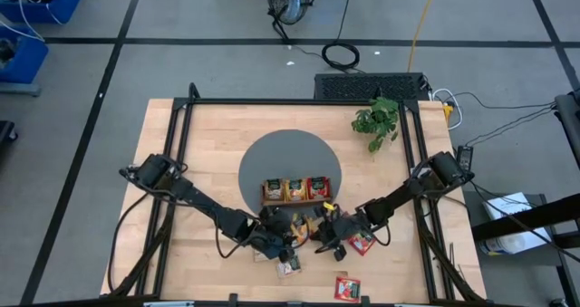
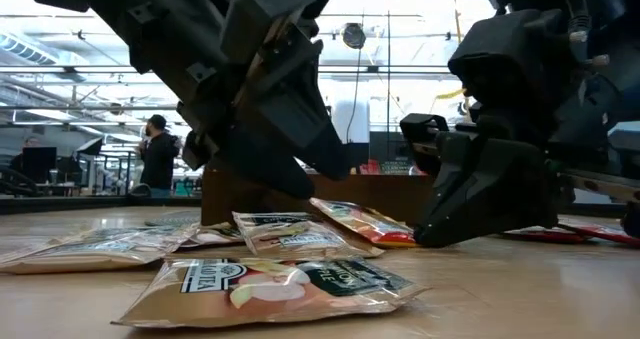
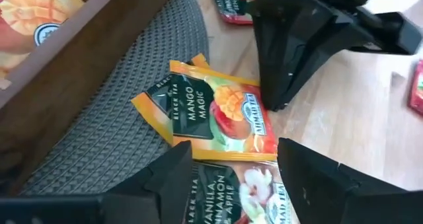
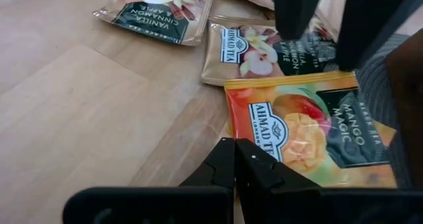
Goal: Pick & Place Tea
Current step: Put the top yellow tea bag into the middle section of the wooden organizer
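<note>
In the high view both arms reach inward to the lower middle of the frame, where the left gripper [image 1: 283,246] and the right gripper [image 1: 328,237] crowd a small cluster of tea packets just below the wooden tray [image 1: 296,190], which sits on the lower edge of the round grey mat [image 1: 288,153] and already holds three packets. The left gripper's fingers [image 3: 165,178] stand apart with nothing between them, hanging over a beige Vanilla Cinnamon Apple packet [image 3: 231,194]; just beyond it an orange Mango Magic packet [image 3: 210,112] is tilted over other packets. The right gripper's fingers are pressed together on the near edge of that same mango packet [image 4: 310,135], holding it low over the table. The two grippers face each other closely across it, leaving little room between them. Another beige packet [image 1: 290,267] lies near the bottom edge of the table, a red packet [image 1: 348,289] lower right of it, and another red one [image 1: 362,244] beside the right gripper. The upper half of the table is open apart from a small green plant [image 1: 377,121] at upper right.
</note>
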